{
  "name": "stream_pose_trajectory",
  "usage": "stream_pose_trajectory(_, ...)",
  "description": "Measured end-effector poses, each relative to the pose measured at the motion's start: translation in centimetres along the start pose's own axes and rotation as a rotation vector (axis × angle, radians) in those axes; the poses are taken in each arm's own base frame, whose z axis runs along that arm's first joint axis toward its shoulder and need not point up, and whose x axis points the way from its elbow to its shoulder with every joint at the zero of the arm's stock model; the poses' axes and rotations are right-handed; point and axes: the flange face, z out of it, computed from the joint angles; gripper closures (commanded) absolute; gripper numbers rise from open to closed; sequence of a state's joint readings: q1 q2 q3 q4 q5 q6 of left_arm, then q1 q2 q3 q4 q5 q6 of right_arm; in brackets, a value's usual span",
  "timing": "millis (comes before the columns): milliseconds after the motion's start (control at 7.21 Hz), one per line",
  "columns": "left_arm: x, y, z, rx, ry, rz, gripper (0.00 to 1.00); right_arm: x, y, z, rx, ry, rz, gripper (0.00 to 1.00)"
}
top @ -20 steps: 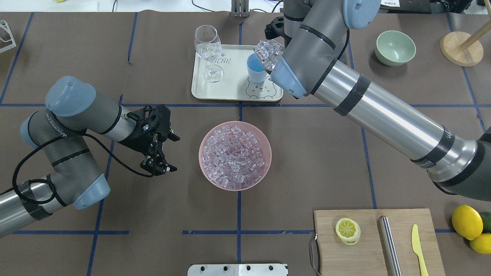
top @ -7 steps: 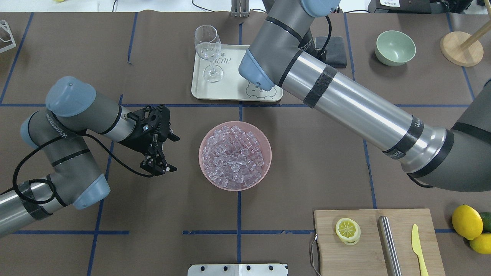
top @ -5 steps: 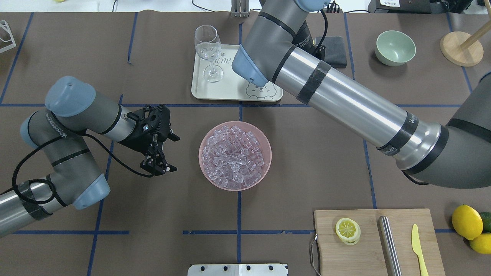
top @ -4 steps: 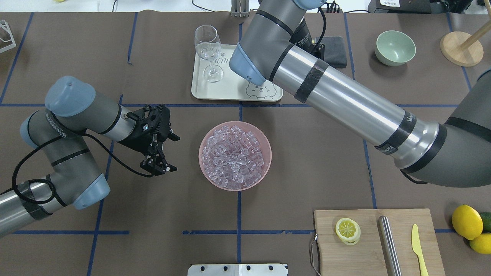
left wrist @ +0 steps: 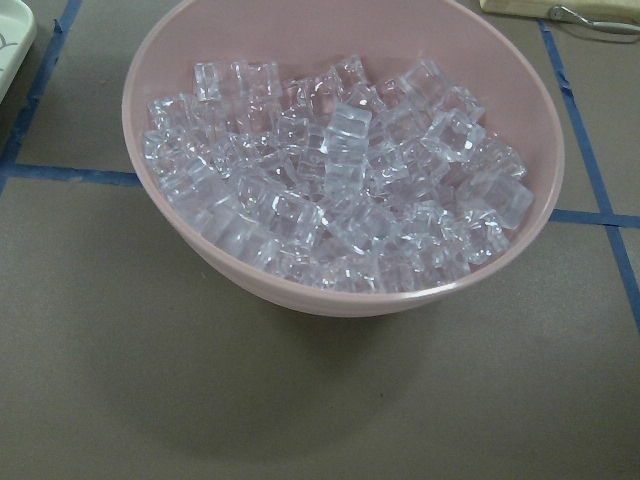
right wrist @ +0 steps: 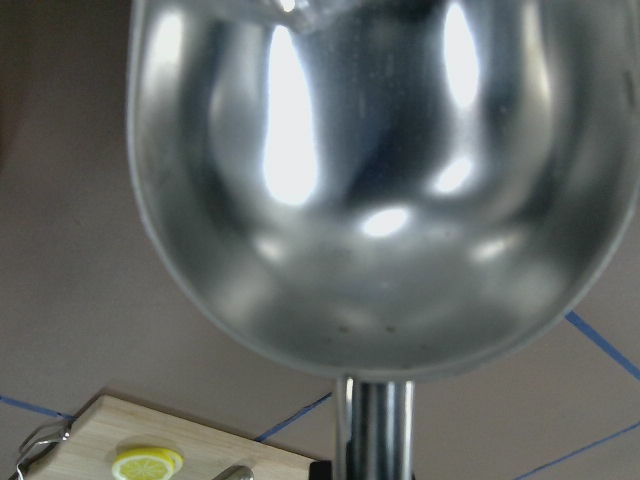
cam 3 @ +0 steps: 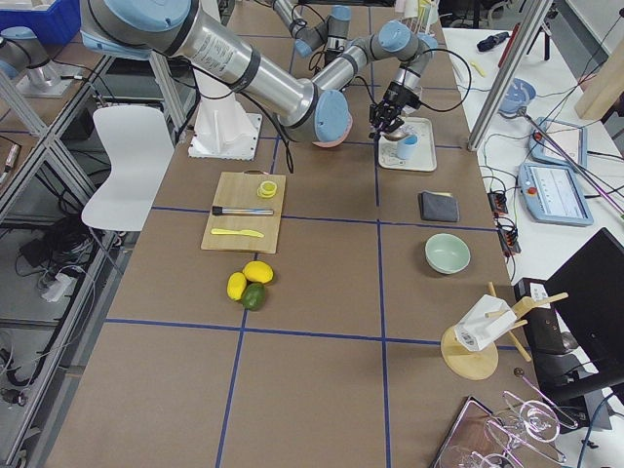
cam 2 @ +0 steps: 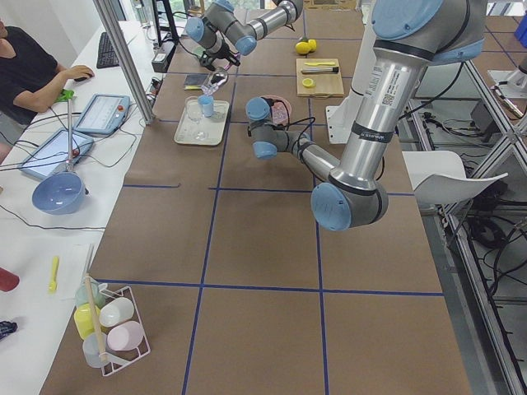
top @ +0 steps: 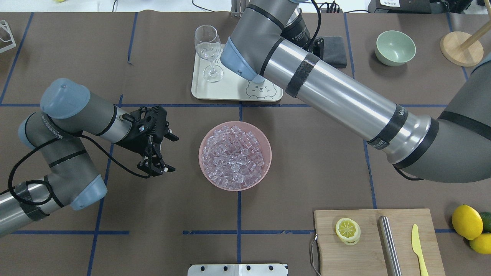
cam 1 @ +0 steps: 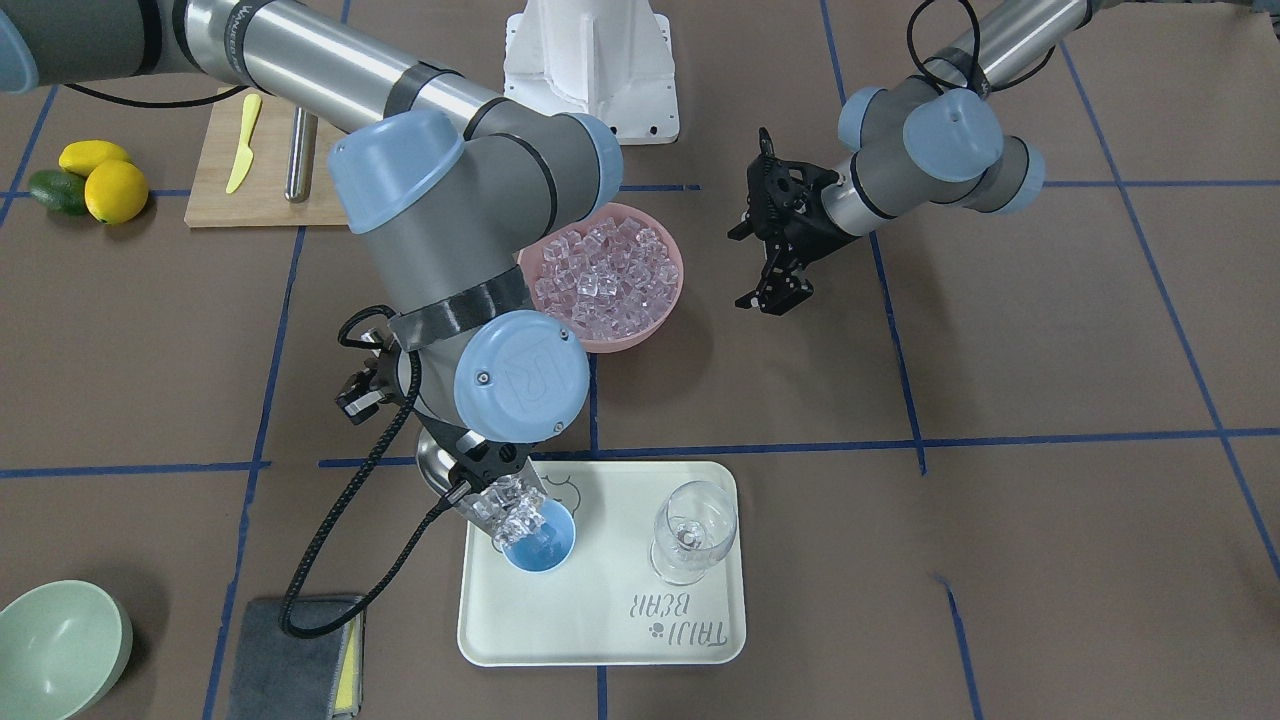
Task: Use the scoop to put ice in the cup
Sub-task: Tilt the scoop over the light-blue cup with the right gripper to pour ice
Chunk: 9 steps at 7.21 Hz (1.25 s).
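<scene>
My right arm reaches over the cream tray (cam 1: 600, 620). My right gripper, mostly hidden behind the wrist, is shut on the steel scoop (cam 1: 432, 470), which is tipped down over the light-blue cup (cam 1: 545, 552). Clear ice cubes (cam 1: 508, 508) slide from the scoop's mouth into the cup. The right wrist view shows the scoop's trough (right wrist: 370, 180) and handle. In the overhead view the arm hides the cup. A pink bowl (top: 269, 153) heaped with ice (top: 234, 155) stands mid-table. My left gripper (top: 156, 170) is open and empty, left of the bowl, facing the ice (left wrist: 340, 190).
A wine glass (cam 1: 690, 530) stands on the tray beside the cup. A pale green bowl (top: 395, 48) and a grey cloth (cam 1: 290, 660) lie to the right of the tray. A cutting board (top: 368, 260) holds a lemon slice, a steel rod (top: 389, 245) and a yellow knife. Lemons (top: 466, 222) lie at the right edge.
My right arm has swung further over the tray and now hides the cup from overhead; the loaded scoop has tipped towards the cup. My left arm has shifted slightly.
</scene>
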State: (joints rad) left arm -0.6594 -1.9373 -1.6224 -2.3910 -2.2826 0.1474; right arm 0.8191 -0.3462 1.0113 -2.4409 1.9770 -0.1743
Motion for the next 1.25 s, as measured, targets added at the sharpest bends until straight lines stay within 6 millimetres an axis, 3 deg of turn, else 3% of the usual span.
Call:
stream_pose_trajectory(833,0.1,0.1,0.1,-0.001,0.002,0.000,0.00,0.4,0.2,0.2,-0.052,0.039,-0.016,1.00)
stream_pose_trajectory(1110,0.0,0.1,0.2,-0.002,-0.002,-0.001,0.00,0.2,1.0,-0.5,-0.015,0.010,-0.002,1.00)
stream_pose_trajectory(1249,-0.1,0.0,0.1,-0.003,-0.018,-0.003,0.00,0.5,1.9,0.1,0.026,-0.022,0.042,1.00)
